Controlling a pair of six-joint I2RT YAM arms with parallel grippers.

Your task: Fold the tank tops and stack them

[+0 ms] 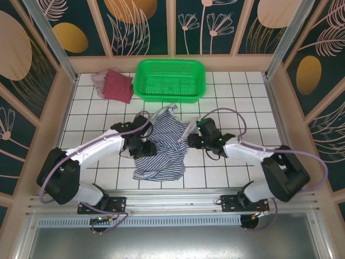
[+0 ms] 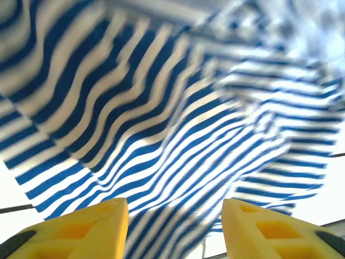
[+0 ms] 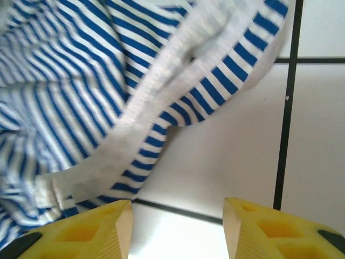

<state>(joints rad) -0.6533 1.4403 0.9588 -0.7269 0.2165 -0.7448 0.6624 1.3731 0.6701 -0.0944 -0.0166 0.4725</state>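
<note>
Since top view comes first: striped tank top (image 1: 161, 148) crumpled just in front of green basket (image 1: 170, 81), left gripper (image 1: 144, 147) and right gripper (image 1: 192, 141) flanking it; maroon top (image 1: 119, 86), pink top (image 1: 99, 79) left of basket. Left wrist: fingers (image 2: 81, 229) apart, stripes between. Right wrist: fingers (image 3: 269, 229) apart over tile (image 3: 226, 156).

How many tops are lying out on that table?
3. The striped tank top lies crumpled mid-table; the maroon tank top lies over the pink tank top at the far left, beside the green basket. More could hide underneath.
</note>
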